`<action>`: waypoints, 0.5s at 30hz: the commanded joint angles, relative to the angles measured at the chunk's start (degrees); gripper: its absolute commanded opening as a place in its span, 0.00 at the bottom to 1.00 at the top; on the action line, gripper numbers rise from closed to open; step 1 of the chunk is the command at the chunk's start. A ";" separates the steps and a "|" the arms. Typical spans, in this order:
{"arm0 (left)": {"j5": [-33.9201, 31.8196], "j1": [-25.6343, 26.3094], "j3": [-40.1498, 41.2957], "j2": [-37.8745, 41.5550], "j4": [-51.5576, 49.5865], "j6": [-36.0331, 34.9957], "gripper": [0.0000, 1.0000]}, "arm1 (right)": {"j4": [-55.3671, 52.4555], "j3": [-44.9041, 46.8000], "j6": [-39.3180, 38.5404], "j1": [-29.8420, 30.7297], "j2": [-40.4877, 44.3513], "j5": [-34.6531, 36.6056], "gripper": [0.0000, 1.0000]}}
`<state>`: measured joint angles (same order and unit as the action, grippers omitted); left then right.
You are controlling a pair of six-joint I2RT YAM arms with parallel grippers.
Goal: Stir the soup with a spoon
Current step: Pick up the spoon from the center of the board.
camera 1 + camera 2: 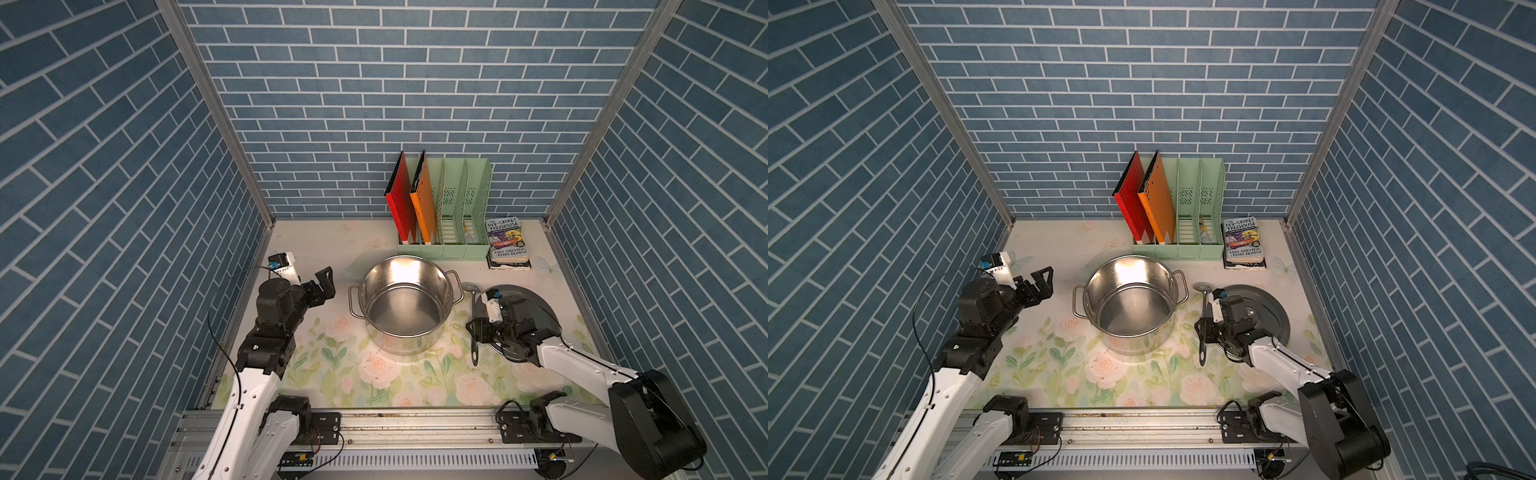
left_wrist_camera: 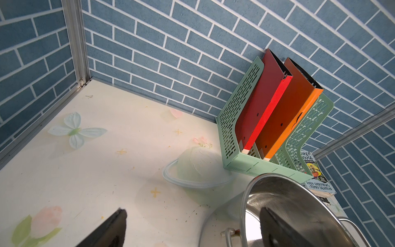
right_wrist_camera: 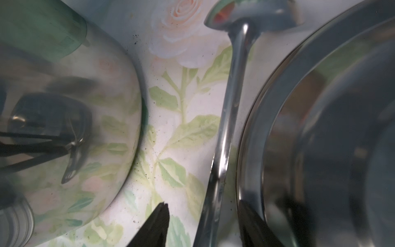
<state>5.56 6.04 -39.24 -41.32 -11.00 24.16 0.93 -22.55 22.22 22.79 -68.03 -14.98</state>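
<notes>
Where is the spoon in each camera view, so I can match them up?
Both top views: the spoon lies on the table between the stockpot and the lid, bowl at the far end.
Left wrist: not in it.
Right wrist: the spoon handle runs between the right gripper and its open jaws.
Shared landmark: the stockpot, in all four.
</notes>
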 commanded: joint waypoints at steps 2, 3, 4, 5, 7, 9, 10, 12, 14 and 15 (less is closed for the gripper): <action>-0.03 0.28 -1.01 1.03 -1.07 -0.97 1.00 | 4.60 0.57 -0.55 -1.78 -2.38 -6.70 0.52; -0.03 0.28 -1.01 1.05 -1.11 -1.04 1.00 | 5.15 0.57 -0.59 -2.35 -2.96 -7.50 0.51; 0.03 0.28 -1.01 0.97 -0.97 -0.99 1.00 | 5.59 0.53 -0.67 -2.87 -3.44 -8.19 0.49; 0.15 0.28 -1.08 0.78 -0.88 -0.94 1.00 | 5.87 0.45 -0.76 -3.31 -3.99 -8.78 0.48; 0.31 0.28 -1.16 0.63 -0.93 -0.91 1.00 | 5.90 0.35 -0.90 -4.05 -5.02 -9.17 0.47; 0.27 0.28 -1.10 0.63 -0.93 -0.96 1.00 | 5.84 0.45 -1.10 -4.51 -5.73 -9.23 0.46; 0.24 0.28 -1.03 0.57 -0.81 -1.00 1.00 | 6.17 0.71 -1.12 -4.76 -5.93 -9.38 0.46; 0.24 0.29 -0.88 0.65 -0.65 -1.21 1.00 | 7.05 1.21 -1.08 -5.35 -6.41 -10.09 0.44; 0.24 0.28 -0.77 0.59 -0.50 -1.59 1.00 | 8.81 1.66 -0.80 -5.95 -7.43 -11.57 0.41; 0.38 0.28 -0.83 0.57 -0.38 -1.83 1.00 | 9.55 1.71 -0.70 -6.07 -7.99 -12.24 0.40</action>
<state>5.61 6.04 -39.24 -40.84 -11.73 23.51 7.44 -21.65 22.11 17.34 -74.61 -24.43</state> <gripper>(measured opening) 0.998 0.413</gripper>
